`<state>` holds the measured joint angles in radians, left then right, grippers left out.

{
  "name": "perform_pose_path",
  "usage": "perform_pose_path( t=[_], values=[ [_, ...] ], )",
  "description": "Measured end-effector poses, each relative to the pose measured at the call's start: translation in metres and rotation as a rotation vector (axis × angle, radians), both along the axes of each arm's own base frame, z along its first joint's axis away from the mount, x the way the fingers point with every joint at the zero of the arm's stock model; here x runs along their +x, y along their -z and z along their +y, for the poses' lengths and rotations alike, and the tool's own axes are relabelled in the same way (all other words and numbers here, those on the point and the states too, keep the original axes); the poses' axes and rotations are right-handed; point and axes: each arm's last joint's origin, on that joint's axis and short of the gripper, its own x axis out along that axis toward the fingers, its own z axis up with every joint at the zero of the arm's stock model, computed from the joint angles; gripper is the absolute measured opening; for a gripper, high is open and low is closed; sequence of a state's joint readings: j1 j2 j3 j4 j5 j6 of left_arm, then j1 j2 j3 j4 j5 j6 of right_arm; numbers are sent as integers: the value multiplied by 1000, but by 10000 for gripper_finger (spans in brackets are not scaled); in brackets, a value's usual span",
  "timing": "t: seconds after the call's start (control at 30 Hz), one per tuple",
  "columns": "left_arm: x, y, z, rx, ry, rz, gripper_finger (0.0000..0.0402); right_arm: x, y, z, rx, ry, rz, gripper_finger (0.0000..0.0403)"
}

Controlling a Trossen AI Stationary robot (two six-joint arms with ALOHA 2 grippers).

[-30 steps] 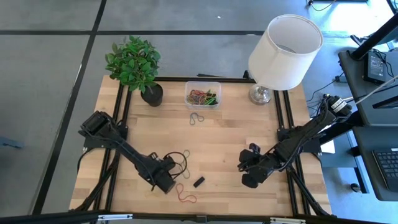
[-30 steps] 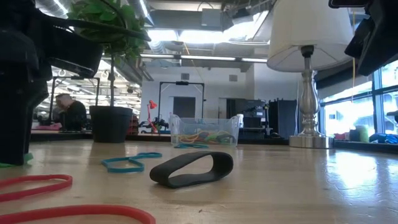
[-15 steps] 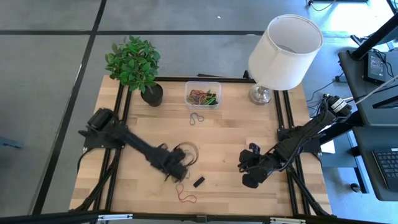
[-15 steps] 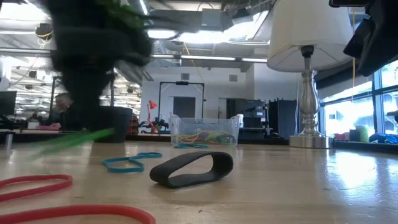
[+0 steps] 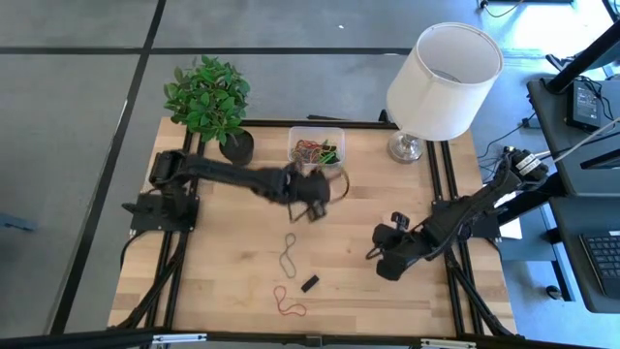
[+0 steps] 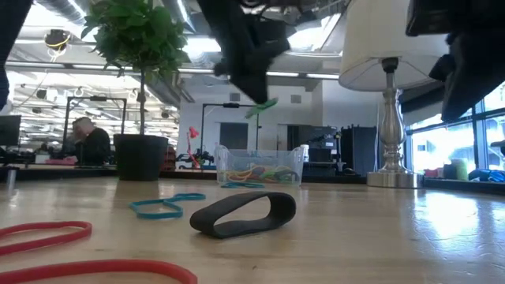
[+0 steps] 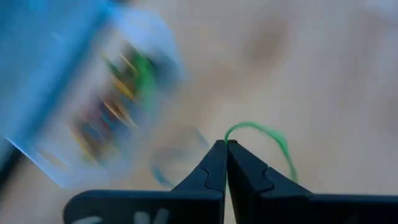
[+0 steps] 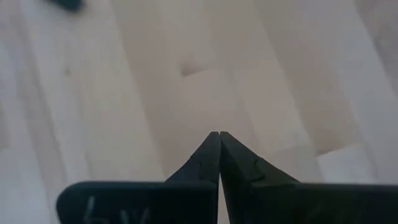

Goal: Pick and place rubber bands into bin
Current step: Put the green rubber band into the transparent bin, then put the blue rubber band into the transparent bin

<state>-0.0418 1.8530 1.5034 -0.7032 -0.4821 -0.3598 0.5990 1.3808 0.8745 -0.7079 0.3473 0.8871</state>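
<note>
High view: the small clear plastic rectangular bin (image 5: 316, 147), heaped with coloured rubber bands (image 5: 312, 151), sits at the wooden table's (image 5: 387, 296) far edge. Just beside the bin, the left gripper (image 5: 312, 194) hangs above the table, fingers pinched shut on a thin green rubber band (image 7: 268, 135). Farther from the bin lie a dark loop (image 5: 289, 254), a thick black band (image 5: 309, 283) and a red band (image 5: 287, 302). The right gripper (image 5: 382, 260), well apart from the bin, has its fingers closed and empty.

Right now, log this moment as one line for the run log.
left gripper: shut on green rubber band, raised near bin | right gripper: shut, empty, over table | loose bands remain
</note>
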Motion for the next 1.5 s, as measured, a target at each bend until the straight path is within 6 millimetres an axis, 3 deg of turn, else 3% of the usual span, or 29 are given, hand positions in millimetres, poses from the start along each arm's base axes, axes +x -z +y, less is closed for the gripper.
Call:
perform_pose_path(
  t=[0.13,0.3,0.4,0.57,0.7,1.2,1.33,1.5],
  values=[
    [15,-4,42,141,-32,-130,2,6,0,-13,-8,58,13,10],
    [18,1,98,148,-128,-192,2,13,1,-27,-10,123,18,10],
    [17,15,124,109,-169,-174,2,15,0,-34,-9,151,17,10],
    [17,45,150,-17,-212,-153,2,19,0,-43,15,239,9,10],
    [16,56,159,-37,-223,-121,12,21,0,-49,24,283,6,10],
    [11,56,171,24,-235,-89,122,23,0,-58,-1,280,22,10],
    [11,43,164,28,-221,-126,125,23,1,-61,-38,220,39,10],
    [12,17,138,38,-165,-174,101,21,12,-70,-91,155,74,10]
  ],
)
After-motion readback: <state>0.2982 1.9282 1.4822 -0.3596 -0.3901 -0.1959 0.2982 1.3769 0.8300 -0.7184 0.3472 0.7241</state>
